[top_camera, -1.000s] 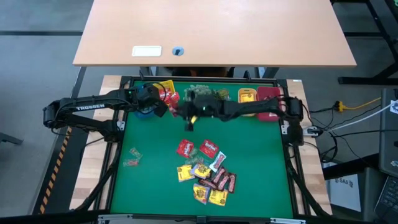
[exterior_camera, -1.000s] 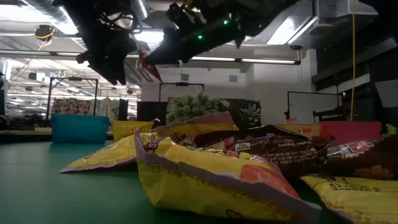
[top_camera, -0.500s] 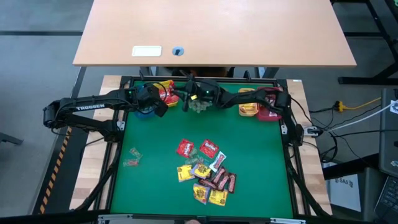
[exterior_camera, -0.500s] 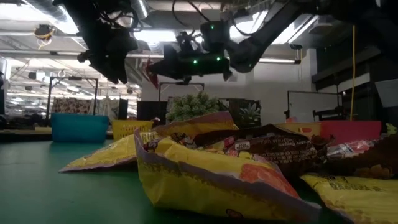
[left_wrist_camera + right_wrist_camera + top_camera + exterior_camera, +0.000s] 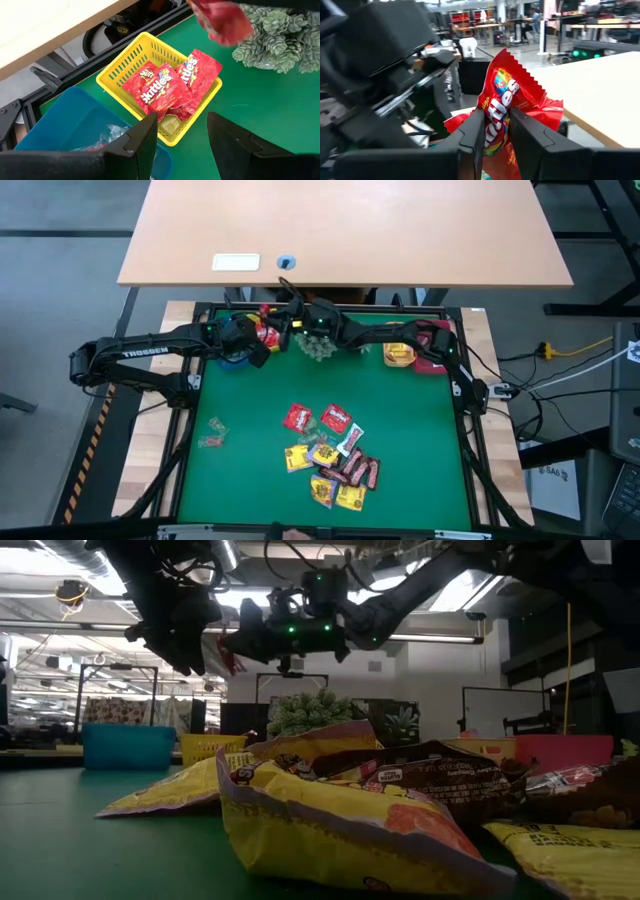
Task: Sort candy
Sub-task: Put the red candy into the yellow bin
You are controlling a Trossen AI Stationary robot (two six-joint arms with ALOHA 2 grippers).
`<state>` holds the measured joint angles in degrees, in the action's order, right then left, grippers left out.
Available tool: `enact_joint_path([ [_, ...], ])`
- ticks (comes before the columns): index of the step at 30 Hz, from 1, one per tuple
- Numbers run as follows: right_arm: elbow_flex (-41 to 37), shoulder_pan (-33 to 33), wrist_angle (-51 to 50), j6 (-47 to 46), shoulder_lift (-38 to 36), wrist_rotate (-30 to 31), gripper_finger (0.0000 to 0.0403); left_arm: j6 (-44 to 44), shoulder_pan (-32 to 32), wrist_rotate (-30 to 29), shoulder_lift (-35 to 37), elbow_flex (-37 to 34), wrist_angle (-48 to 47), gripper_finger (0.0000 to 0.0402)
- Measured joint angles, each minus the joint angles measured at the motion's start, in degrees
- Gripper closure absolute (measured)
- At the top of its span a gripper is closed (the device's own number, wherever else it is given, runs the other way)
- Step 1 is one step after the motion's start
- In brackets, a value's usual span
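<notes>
The right gripper [image 5: 492, 132] is clenching a red candy packet [image 5: 512, 107] between its two fingers, holding it in the air near the far edge of the green tabletop [image 5: 410, 440]. The move ahead, as I judge it, turns on how this packet lies to the yellow bin [image 5: 130, 67]: the bin is sitting toward the far left corner, just beyond the packet on the side away from the right arm's base, and in the left wrist view the packet [image 5: 222, 20] is hanging above and just to one side of the bin's rim, over the edge of the grey-green plant cluster [image 5: 272, 40], not yet over the bin's opening. Red packets of the same kind are already lying in that bin.

The right arm is reaching far across the tabletop along the far edge, stretched out nearly level, with its gripper [image 5: 290, 323] raised well above the surface. The packet is hanging with its long axis running out past the fingertips.

The left gripper [image 5: 180, 135] is hovering beside the yellow bin and over the blue bin [image 5: 65, 130], fingers spread apart and holding nothing. It is the nearer gripper to the bin, but empty.

The rest of the candy [image 5: 330, 455] is lying in a loose pile toward the middle and near edge of the tabletop, with a couple of pale wrappers [image 5: 213, 432] well apart toward the left edge.
</notes>
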<state>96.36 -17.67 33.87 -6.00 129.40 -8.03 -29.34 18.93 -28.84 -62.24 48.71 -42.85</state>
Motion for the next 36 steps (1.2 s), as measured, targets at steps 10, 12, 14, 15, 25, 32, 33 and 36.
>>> enact_joint_path([
  [10,0.5,-0.5,-3.7,0.2,0.2,1.0,0.0317,0.0,0.0,0.0,0.0,0.0,0.0,0.0244],
  [12,0.5,-0.7,-4.7,0.2,0.2,1.0,0.0309,0.0,0.0,0.0,0.0,0.0,0.1,0.0244],
  [14,0.5,-0.8,-5.0,0.2,0.2,1.1,0.0293,0.0,0.0,0.0,0.0,0.0,0.1,0.0244],
  [15,0.5,-0.8,-5.0,0.2,0.2,1.4,0.0282,0.0,0.0,0.0,0.0,0.0,0.1,0.0244],
  [25,0.5,-0.8,-5.5,-1.2,0.2,4.4,0.0168,0.0,0.0,0.0,0.0,0.0,0.1,0.0244],
  [32,0.4,-0.7,-15.2,-1.2,-4.5,10.5,0.0158,0.1,0.0,2.5,0.0,0.0,0.1,0.0244],
  [33,0.5,-0.7,-18.5,-1.2,-6.3,10.6,0.0158,0.8,0.0,4.2,0.0,0.0,0.1,0.0244],
  [36,0.5,-0.7,-30.9,-1.2,-12.2,10.6,0.0158,3.3,-0.3,11.1,0.0,0.0,0.1,0.0244],
])
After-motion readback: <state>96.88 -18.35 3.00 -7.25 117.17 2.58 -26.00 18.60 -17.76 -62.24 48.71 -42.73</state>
